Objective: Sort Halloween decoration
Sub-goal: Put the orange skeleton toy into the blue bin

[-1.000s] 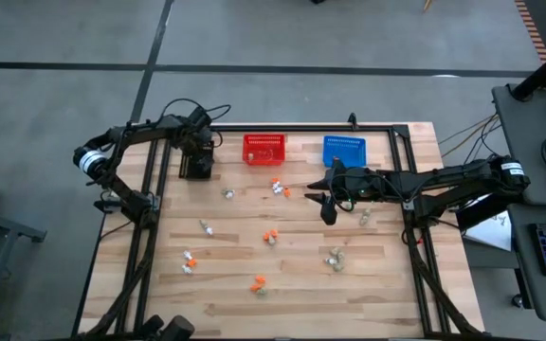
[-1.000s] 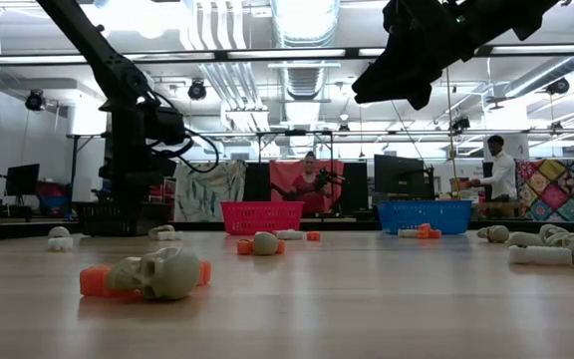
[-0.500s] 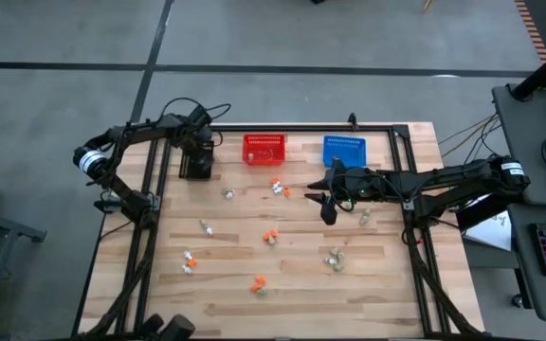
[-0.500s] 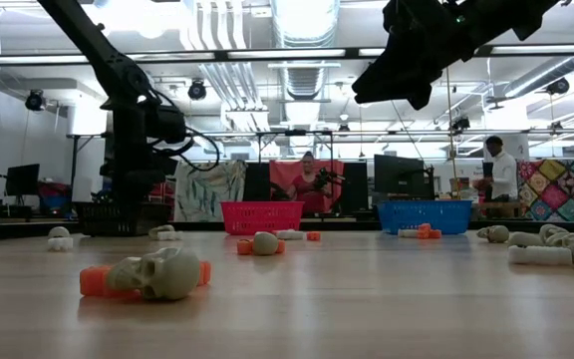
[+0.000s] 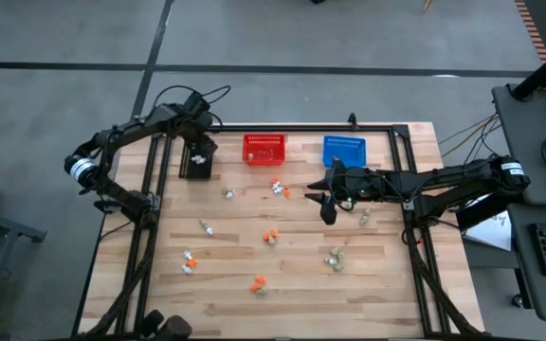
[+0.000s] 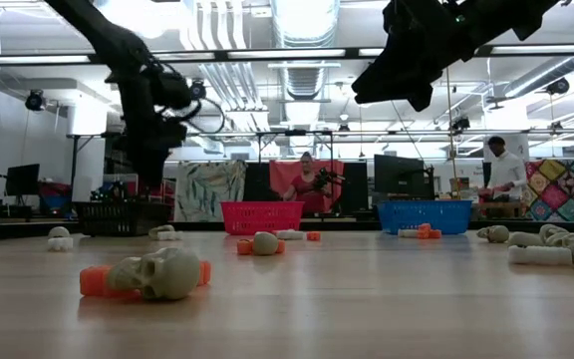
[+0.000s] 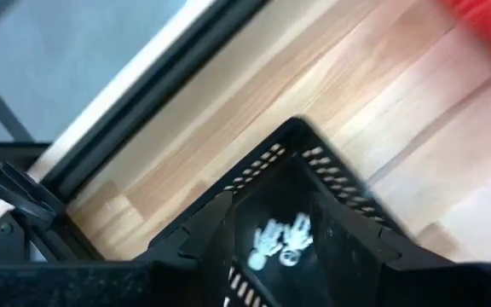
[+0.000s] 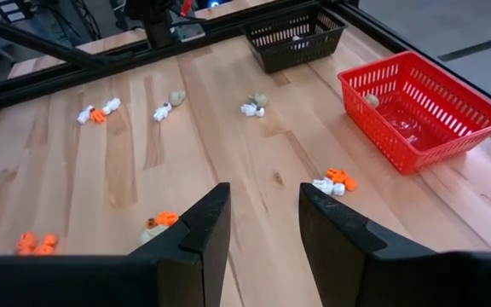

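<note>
Small orange, white and beige trinkets lie scattered on the wooden table (image 5: 387,284), among them a skull with orange pieces (image 6: 157,274) near the front. Two white trinkets (image 7: 280,241) lie on the floor of the black basket (image 5: 197,166) at the far left. My left gripper (image 7: 284,256) hangs open above that basket, pointing steeply down and clear of it (image 6: 150,175). My right gripper (image 8: 262,200) hovers open over the table's middle right (image 5: 318,194), pointing toward the left edge, with nothing between its fingers.
A red basket (image 5: 263,149) and a blue basket (image 5: 343,150) stand along the far edge; the red one holds a beige piece (image 8: 373,100). A black metal frame (image 5: 150,237) rims the table. People stand in the room beyond.
My left gripper has risen straight up out of the black basket and now hangs clear above its rim. White trinkets now show on the basket floor from above. My right arm has kept still.
</note>
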`<state>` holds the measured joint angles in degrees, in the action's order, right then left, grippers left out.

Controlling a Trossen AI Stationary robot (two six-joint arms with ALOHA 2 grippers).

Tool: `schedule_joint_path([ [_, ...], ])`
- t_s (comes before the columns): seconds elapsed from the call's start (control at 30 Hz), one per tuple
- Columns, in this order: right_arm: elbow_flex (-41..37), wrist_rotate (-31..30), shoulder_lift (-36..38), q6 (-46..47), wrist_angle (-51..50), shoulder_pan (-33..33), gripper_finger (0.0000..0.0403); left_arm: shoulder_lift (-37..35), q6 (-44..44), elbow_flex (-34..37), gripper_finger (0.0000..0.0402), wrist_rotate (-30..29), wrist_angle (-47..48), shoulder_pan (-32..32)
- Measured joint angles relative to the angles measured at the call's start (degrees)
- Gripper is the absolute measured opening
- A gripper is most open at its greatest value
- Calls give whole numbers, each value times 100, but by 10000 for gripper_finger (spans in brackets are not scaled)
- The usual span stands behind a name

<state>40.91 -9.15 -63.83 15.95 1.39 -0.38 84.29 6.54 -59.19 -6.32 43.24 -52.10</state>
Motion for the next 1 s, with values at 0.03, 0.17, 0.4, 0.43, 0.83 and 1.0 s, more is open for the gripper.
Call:
schedule_joint_path([
  [0.03,0,0,0,21,0,-2,128,-126,-37,23,136,42,-31,47],
  [0.17,0,-6,0,63,65,-2,128,-701,-283,185,136,334,-318,353],
  [0.4,0,-194,0,298,107,-2,128,-1610,-607,454,136,441,-1006,1257],
  [0.43,0,-203,0,349,107,-2,128,-1717,-611,512,136,441,-1152,1405],
  [0.83,0,-551,0,1448,109,-4,128,-2460,-814,1419,136,445,-2759,3003],
  [1.0,1,-548,-178,1723,118,-82,128,-2496,-1338,1724,136,410,-3520,3283],
])
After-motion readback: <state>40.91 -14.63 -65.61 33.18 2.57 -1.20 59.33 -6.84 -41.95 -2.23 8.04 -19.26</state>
